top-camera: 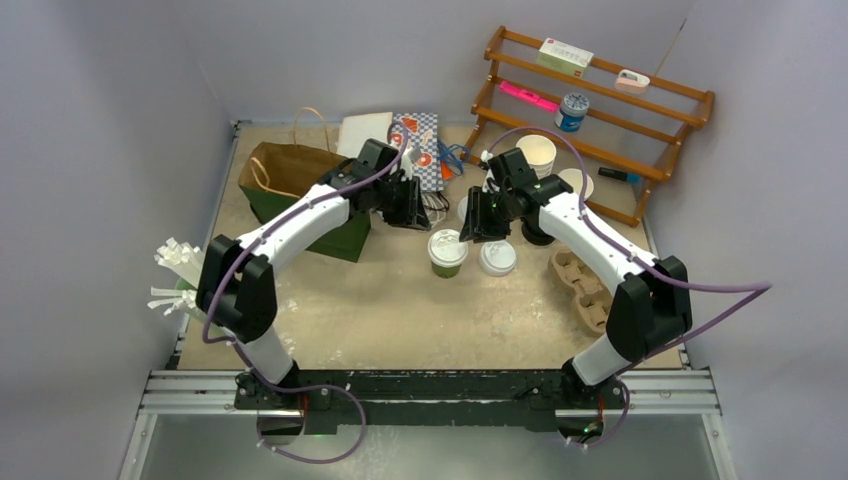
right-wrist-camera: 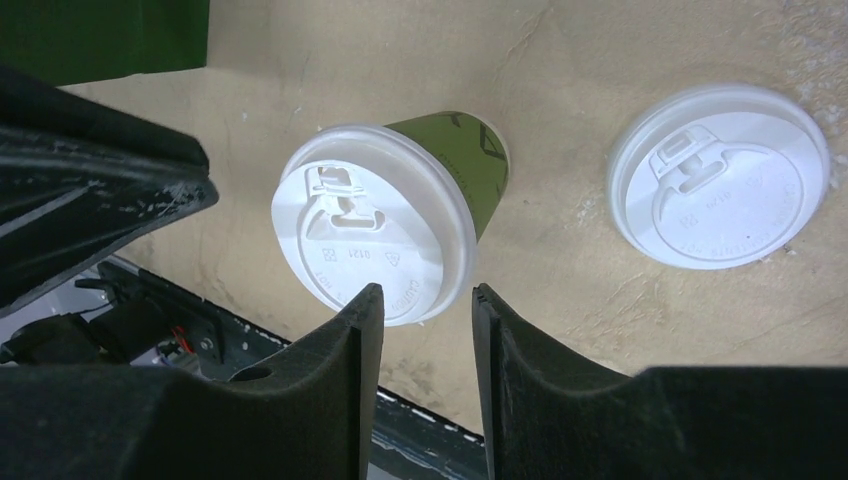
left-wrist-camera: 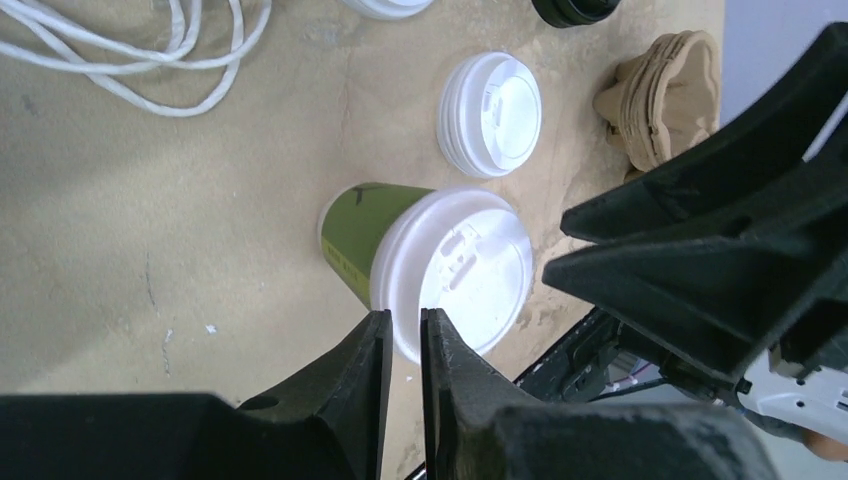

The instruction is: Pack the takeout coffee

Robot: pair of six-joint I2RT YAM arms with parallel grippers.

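The takeout coffee [top-camera: 447,252] stands upright mid-table, an olive-green paper cup under a white lid. In the left wrist view the takeout coffee [left-wrist-camera: 440,265] lies just past my left gripper [left-wrist-camera: 405,318], whose jaws are a narrow slit apart with nothing in it. My left gripper [top-camera: 411,208] hovers behind and to the left of the cup. My right gripper [top-camera: 479,228] hangs just behind and to the right of it. In the right wrist view my right gripper [right-wrist-camera: 428,292] is open and empty, with the cup's lid [right-wrist-camera: 375,225] beyond its left fingertip.
A loose white lid [top-camera: 497,258] lies right of the cup. Cardboard cup carriers [top-camera: 580,280] sit at the right edge. A dark green paper bag [top-camera: 290,170] with a brown inside stands at the back left. A wooden rack [top-camera: 600,110] and white cups [top-camera: 537,152] are at the back right.
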